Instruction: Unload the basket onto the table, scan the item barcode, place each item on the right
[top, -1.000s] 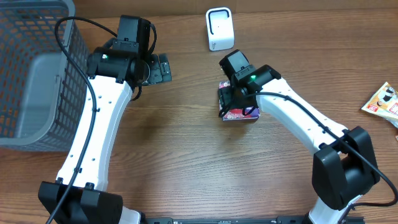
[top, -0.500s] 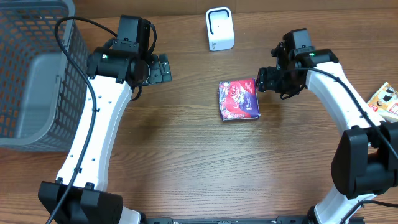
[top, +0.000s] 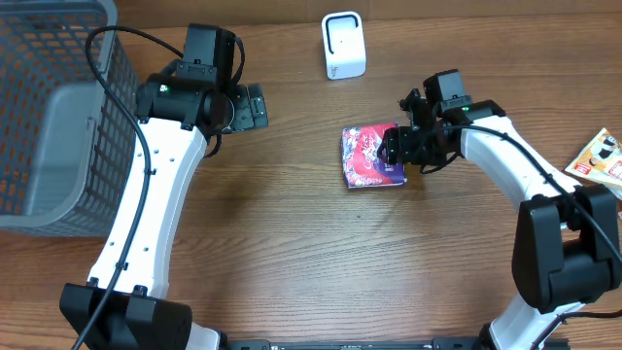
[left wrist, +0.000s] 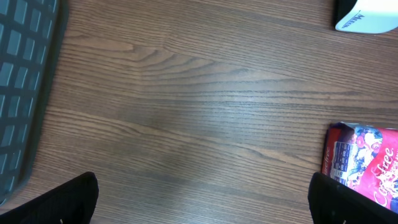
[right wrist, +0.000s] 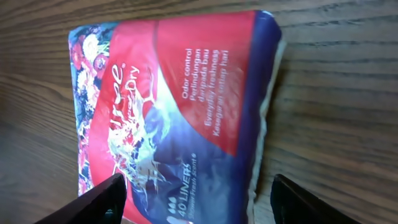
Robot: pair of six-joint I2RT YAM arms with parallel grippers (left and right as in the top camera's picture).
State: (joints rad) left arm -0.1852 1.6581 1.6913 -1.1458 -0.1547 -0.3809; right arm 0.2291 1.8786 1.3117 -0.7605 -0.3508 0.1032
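The liner pack (top: 369,156) is lying flat on the worktop (top: 292,243). The right fingers (right wrist: 102,199) are being held wide astride it; both edges should be caught squarely before lifting. The left fingers (left wrist: 68,199) are being held wide, empty.

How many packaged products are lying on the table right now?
2. A red-and-purple liner pack lies in the middle of the table; a white-and-orange packet sits at the right edge, partly cut off. More could be out of frame.
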